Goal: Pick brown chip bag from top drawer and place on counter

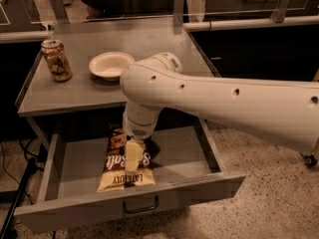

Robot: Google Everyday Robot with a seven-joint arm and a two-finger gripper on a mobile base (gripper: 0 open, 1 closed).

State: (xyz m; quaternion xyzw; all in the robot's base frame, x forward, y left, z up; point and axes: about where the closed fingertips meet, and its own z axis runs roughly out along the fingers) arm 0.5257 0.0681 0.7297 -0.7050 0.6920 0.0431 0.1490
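We see the gripper (133,156) inside the top drawer (199,189), over the brown chip bag (115,169); whether it grips we cannot tell

The drawer (199,190) stands pulled out below the counter's (149,36) front edge. The bag (115,167) lies in the drawer, left of centre, lengthwise front to back, with one end near the front panel. The gripper (133,156) is over the bag's middle, below the arm (224,103), which enters from the right. On the counter, the can (56,59) stands at the left, with the bowl (110,65) to its right.
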